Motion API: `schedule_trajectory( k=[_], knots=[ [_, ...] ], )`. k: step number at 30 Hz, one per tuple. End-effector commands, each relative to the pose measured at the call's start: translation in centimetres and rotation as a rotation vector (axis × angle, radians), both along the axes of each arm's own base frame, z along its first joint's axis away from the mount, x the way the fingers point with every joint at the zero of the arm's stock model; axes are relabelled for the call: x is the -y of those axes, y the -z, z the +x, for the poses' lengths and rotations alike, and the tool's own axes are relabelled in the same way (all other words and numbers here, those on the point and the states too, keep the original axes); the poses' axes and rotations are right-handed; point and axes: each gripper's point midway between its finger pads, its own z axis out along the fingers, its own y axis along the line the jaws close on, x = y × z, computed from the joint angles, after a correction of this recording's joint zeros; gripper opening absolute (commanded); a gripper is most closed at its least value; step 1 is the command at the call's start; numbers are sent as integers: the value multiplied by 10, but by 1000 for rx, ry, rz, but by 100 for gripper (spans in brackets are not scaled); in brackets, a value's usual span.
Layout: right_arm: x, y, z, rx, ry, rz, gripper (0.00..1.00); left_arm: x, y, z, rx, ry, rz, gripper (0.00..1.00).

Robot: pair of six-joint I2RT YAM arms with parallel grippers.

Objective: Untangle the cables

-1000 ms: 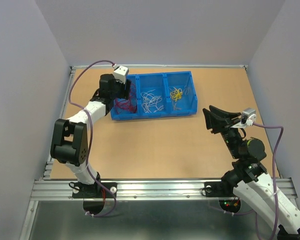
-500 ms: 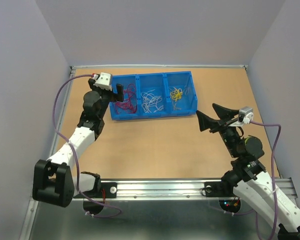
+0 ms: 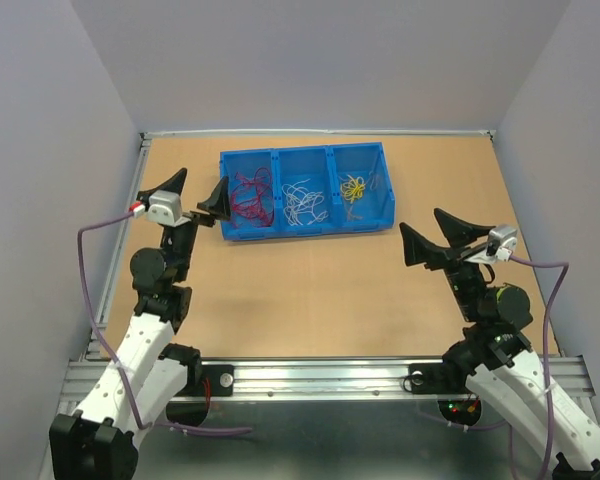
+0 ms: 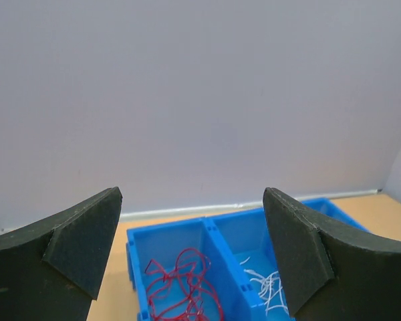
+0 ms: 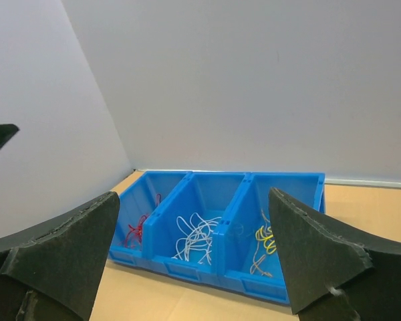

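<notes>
Top external | left gripper (image 3: 204, 177) apart | right gripper (image 3: 420, 219) apart | cables (image 3: 300, 203) in blue bin (image 3: 305, 231)

Curly red cables (image 3: 248, 196), white cables (image 3: 302, 203), yellow cables (image 3: 353, 188), each in 1 bin (image 3: 305, 233) compartment.

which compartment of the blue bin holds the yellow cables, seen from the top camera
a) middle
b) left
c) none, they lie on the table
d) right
d: the yellow cables lie in the right compartment of the blue bin, with the white cables in the middle one and the red cables in the left one.
</notes>
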Motion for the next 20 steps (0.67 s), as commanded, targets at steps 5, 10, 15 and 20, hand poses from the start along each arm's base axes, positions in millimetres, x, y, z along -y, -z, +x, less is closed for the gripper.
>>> schedule_trajectory(
  k=[5, 10, 15, 20],
  knots=[
    [0, -13, -6, 80, -10, 28, 97, 5, -36, -68, 317, 81, 47, 99],
    [-1, -12, -2, 70, -3, 18, 97, 4, -34, -74, 345, 74, 58, 99],
    [-3, -15, 0, 67, -7, 10, 97, 8, -30, -69, 333, 86, 71, 99],
    [-12, -16, 2, 55, -43, 4, 97, 9, -27, -61, 311, 86, 78, 99]
  ],
)
